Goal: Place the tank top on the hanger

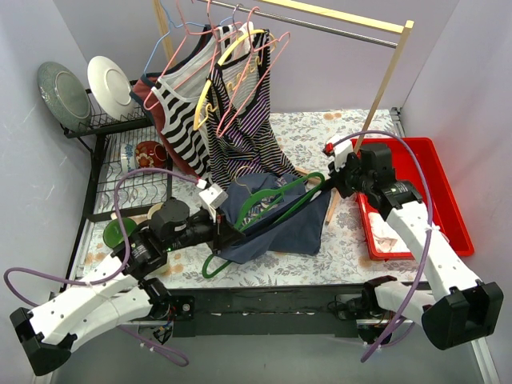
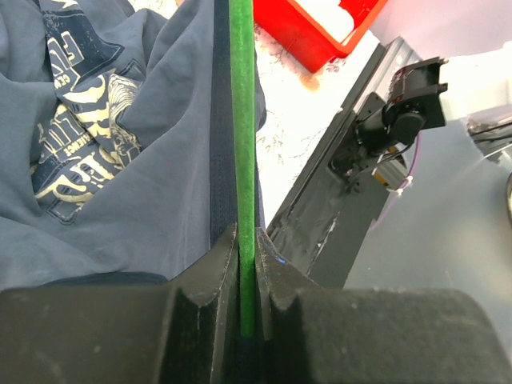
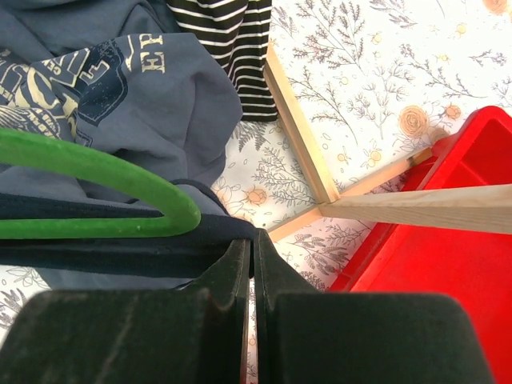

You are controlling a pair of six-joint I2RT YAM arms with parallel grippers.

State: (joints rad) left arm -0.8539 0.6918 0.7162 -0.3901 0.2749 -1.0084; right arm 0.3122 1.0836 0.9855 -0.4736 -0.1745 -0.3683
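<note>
The navy tank top (image 1: 284, 224) with a pale chest print lies bunched mid-table, partly draped over the green hanger (image 1: 268, 198). The hanger's hook (image 1: 213, 269) points toward the back. My left gripper (image 1: 230, 233) is shut on the hanger's green bar (image 2: 242, 160), with the tank top (image 2: 136, 176) hanging beside it. My right gripper (image 1: 332, 182) is shut on the tank top's dark hem (image 3: 160, 256) at the cloth's right side, just past the hanger's rounded end (image 3: 152, 192). The print also shows in the right wrist view (image 3: 88, 76).
A red tray (image 1: 440, 180) stands at the right. A wooden clothes rack (image 1: 384, 88) at the back carries striped tops (image 1: 240, 120), pink hangers and a yellow hanger; its base (image 3: 300, 132) lies close to my right gripper. A dish rack (image 1: 120, 152) with plates stands at left.
</note>
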